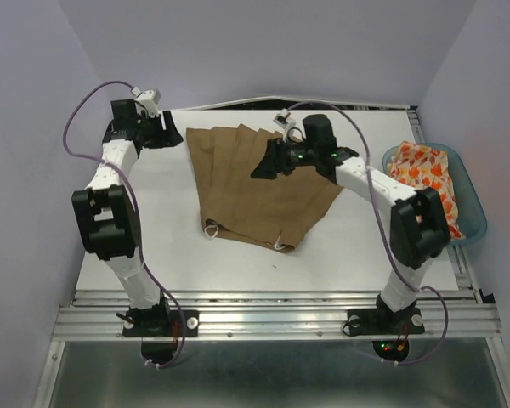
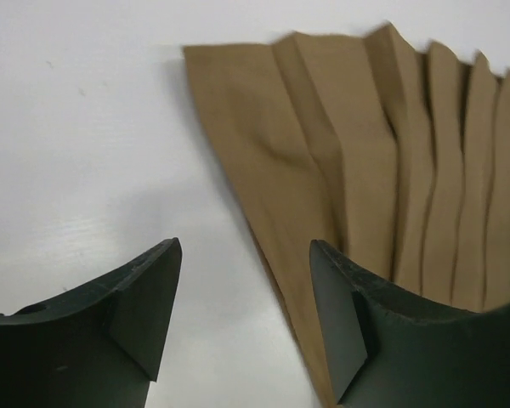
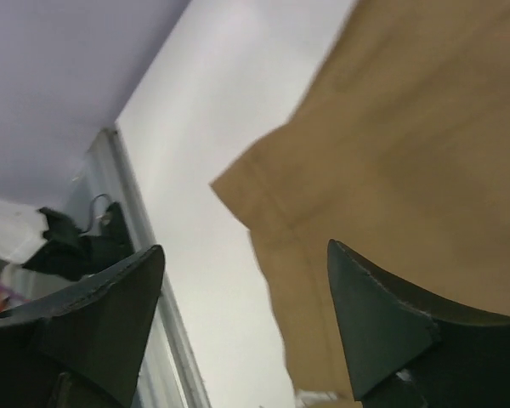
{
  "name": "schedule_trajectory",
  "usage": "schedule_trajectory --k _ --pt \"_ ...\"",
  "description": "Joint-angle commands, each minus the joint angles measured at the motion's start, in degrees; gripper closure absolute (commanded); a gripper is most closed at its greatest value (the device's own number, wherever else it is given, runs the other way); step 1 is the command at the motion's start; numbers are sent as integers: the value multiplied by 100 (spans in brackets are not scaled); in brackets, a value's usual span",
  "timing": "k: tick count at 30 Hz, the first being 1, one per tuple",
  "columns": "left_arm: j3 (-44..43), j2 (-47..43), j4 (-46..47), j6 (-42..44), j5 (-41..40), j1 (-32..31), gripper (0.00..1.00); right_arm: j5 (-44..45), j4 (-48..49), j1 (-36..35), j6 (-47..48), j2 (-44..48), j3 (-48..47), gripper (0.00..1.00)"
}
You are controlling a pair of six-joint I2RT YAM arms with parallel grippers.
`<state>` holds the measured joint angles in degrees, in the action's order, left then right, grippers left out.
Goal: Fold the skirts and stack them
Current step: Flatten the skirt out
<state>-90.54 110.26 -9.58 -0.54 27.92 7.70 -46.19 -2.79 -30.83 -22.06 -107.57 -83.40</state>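
The tan-brown skirt (image 1: 257, 183) lies spread flat on the white table (image 1: 166, 229), pleated end toward the back. It also shows in the left wrist view (image 2: 382, 153) and in the right wrist view (image 3: 408, 170). The leaf-print skirt (image 1: 425, 174) lies bunched in the teal tub (image 1: 474, 212) at the right. My left gripper (image 1: 172, 133) is open and empty, just left of the tan skirt's back-left corner; its fingers (image 2: 144, 297) hang above bare table. My right gripper (image 1: 262, 167) is open and empty, above the skirt's middle.
The table's metal rail (image 1: 272, 310) runs along the near edge. Lilac walls close in the back and both sides. A cable loops off each arm. The tub stands at the table's right edge beside the right arm's elbow (image 1: 421, 225).
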Motion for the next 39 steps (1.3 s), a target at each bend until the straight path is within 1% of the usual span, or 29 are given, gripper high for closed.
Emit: schedule_trajectory --k 1,2,3,5,6,8,10,11,12,13,14,15,16,18,22,24,26,27,29,30,31,32,33,34,35,36,38,39 --pt "745 -1338 -981 1562 1116 -496 30 804 -1302 165 1361 1140 943 23" --pt "1114 -1540 -1097 1661 1223 -637 31 875 -1451 165 1424 1437 1183 25" --pt "1118 -1542 -1237 1775 1285 -743 32 936 -1496 165 1555 1440 1394 26" --pt "1731 -1796 -1388 1908 1321 -1373 38 1233 -1619 165 1889 1756 1877 29" --pt "2133 -1936 -1362 1891 1278 -1542 39 1314 -1672 226 2055 1800 1993 31" --pt "2452 -1956 -1318 1811 1014 -1858 46 1551 -1918 226 2408 1740 2117 35" --pt "2708 -1807 -1536 1872 970 -1913 50 1500 -2216 226 2775 1390 2038 40" --pt "2787 -1641 -1633 1986 856 -1930 54 1491 -2583 226 2786 1231 1890 43" --pt "2831 -1552 -1782 2013 751 -1922 56 1551 -2665 226 2830 1099 1862 46" --pt "2875 -1490 -1836 2057 489 -1922 58 1665 -2857 226 2970 845 1827 48" --pt "2928 -1350 -1906 2092 182 -1904 62 1875 -2920 226 3015 695 1809 51" --pt "2972 -1297 -1907 2058 179 -1904 62 1877 -2921 226 3015 693 1835 51" --pt "2990 -1244 -1907 2031 -83 -1817 65 1938 -2938 226 3102 650 1853 52" --pt "2946 -1104 -1933 1987 -304 -1703 67 2044 -3052 226 3112 544 1897 53" --pt "2490 -550 -2021 1978 -787 -1290 69 1851 -3149 87 3033 544 2020 54" --pt "2270 -331 -2021 2031 -1077 -1079 69 1562 -3044 -28 2901 561 2125 54" --pt "1884 21 -2074 2031 -1175 -973 69 1473 -2956 -387 2769 500 2100 54" --pt "1752 205 -2074 2022 -1166 -938 69 1290 -2834 -511 2708 465 2064 53" --pt "1199 399 -2074 1970 -1272 -955 67 826 -2632 -923 2619 325 1864 52" --pt "979 644 -2109 1961 -1272 -972 66 710 -2613 -1081 2672 263 1731 52" --pt "394 785 -2222 1943 -1472 -999 62 604 -2648 -1240 2864 115 1565 49" --pt "66 1048 -2284 1961 -1509 -1016 59 411 -2726 -1485 2874 70 1233 48" --pt "-233 1050 -2354 1987 -1544 -1025 56 288 -2736 -1487 2857 35 1073 45" --pt "-862 1242 -2503 2005 -1570 -1034 53 121 -2727 -1487 2709 17 897 41" --pt "-1164 1287 -2574 2022 -1562 -1034 47 -11 -2745 -1487 2681 17 695 40" --pt "-1629 1279 -2705 2127 -1475 -1025 44 -186 -2832 -1261 2681 51 310 39" --pt "-1887 1096 -2803 2250 -1273 -1025 40 -249 -2946 -857 2533 174 0 39" --pt "-1871 738 -2812 2329 -1167 -1034 38 -485 -2938 -228 2436 349 -114 39"
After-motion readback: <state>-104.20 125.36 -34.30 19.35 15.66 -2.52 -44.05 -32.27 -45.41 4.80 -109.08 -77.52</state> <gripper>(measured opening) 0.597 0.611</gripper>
